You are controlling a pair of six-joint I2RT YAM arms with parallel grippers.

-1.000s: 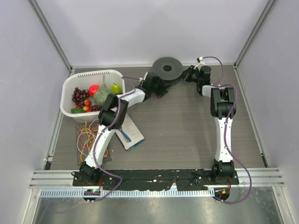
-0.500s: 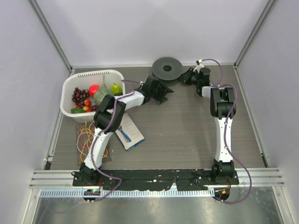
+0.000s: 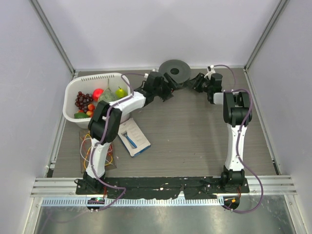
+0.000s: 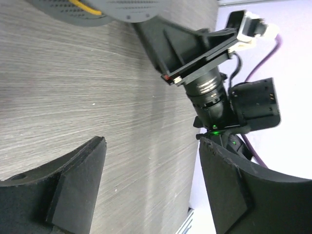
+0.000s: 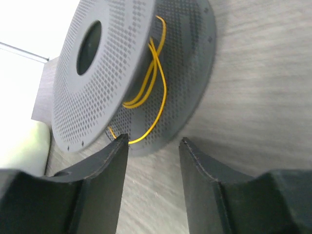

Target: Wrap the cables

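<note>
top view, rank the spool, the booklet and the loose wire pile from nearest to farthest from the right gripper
From the right gripper:
1. spool, right beside its fingertips, at the far edge.
2. booklet, well off to the left, toward the near side.
3. loose wire pile, farthest, at the near left beyond the booklet.

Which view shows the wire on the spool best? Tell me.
Right wrist: yellow wire loops lie close-up between flanges of the perforated spool. Left wrist catches a sliver; top external shows only the spool top.
</note>
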